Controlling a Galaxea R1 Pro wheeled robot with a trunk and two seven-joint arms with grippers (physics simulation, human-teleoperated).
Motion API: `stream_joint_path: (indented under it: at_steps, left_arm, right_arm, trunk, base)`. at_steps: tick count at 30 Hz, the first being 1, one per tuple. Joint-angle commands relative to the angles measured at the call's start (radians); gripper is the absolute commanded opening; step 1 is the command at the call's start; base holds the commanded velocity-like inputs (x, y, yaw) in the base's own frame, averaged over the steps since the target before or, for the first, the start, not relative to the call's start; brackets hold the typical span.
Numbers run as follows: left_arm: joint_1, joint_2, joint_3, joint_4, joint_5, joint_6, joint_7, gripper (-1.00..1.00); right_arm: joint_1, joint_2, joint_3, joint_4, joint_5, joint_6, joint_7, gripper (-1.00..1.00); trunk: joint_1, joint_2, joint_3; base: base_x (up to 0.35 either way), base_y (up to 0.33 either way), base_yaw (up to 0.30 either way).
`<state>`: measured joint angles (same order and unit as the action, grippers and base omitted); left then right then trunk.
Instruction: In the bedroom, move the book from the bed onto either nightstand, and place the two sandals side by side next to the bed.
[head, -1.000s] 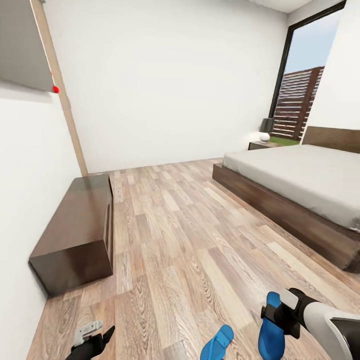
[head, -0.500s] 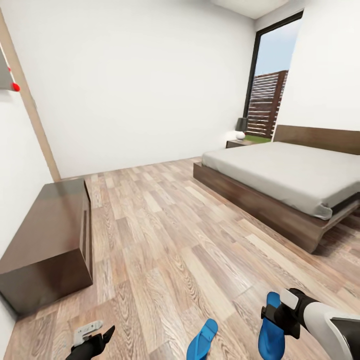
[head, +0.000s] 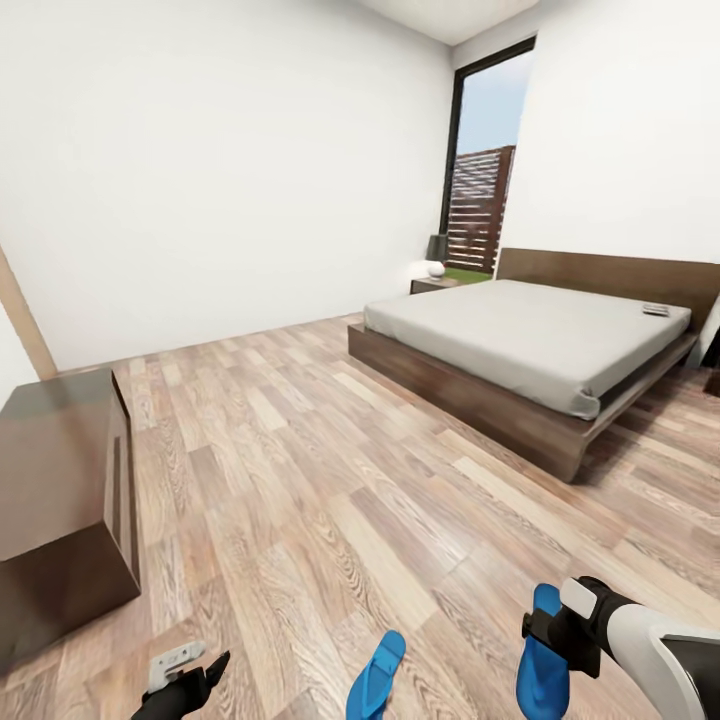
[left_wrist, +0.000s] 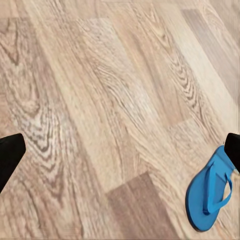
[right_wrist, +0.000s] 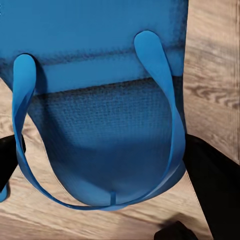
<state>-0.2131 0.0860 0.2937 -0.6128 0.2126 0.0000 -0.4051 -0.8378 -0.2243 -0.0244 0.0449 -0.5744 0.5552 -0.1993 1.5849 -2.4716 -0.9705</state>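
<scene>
Shift since earlier frame: the whole head view has swung, so the camera turned with the base, not the furniture; the bed (head: 540, 350) now shows down to its foot corner, and the low dark cabinet (head: 60, 490) sits further toward the view's left edge.
Right end effector (head: 548, 632): closed onto one sandal (head: 541, 655); the wrist view shows the blue sole and strap (right_wrist: 100, 130) pinched between the dark fingers, held above the floor (head: 300, 470); I judge the grip secure.
Left end effector (head: 195, 672): fingers spread wide, nothing between them; the dark tips sit at the wrist picture's two sides.
Second sandal (head: 376, 677): lying flat on the floor between my two arms, straps up; also seen at (left_wrist: 210, 192), just beside one left fingertip.
Book (head: 656, 309): a small light grey flat thing near the headboard-side far corner of the mattress; too small to read its cover.
Nightstand (head: 432, 285): at the bed's head corner nearest the window, lamp on top.
Step in hand: carrying the held sandal toward the bed's near long edge.
How I would do it well: drive slowly and keep the right arm steady so the sandal does not swing loose; stop beside the frame's long edge, lower until the sole lies flat parallel to the frame, then release; leave room alongside for its partner.
</scene>
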Motion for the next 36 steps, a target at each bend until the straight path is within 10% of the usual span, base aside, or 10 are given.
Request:
stream_joint_path:
  at_steps: [1,36]
  left_arm:
    - [0.000,0.000,0.002,0.001,0.005,0.000,-0.006,1.00]
    - [0.000,0.000,0.002,0.001,0.005,0.000,-0.006,1.00]
  right_arm:
    - [-0.001,0.000,-0.002,0.001,-0.007,0.000,-0.006,-1.00]
    - [-0.001,0.000,-0.002,0.000,-0.007,0.000,-0.006,-1.00]
  trunk:
    - [0.000,0.000,-0.001]
    - [0.000,0.000,-0.001]
  base:
    - [0.000,0.000,-0.273]
    - [0.000,0.003,-0.266]
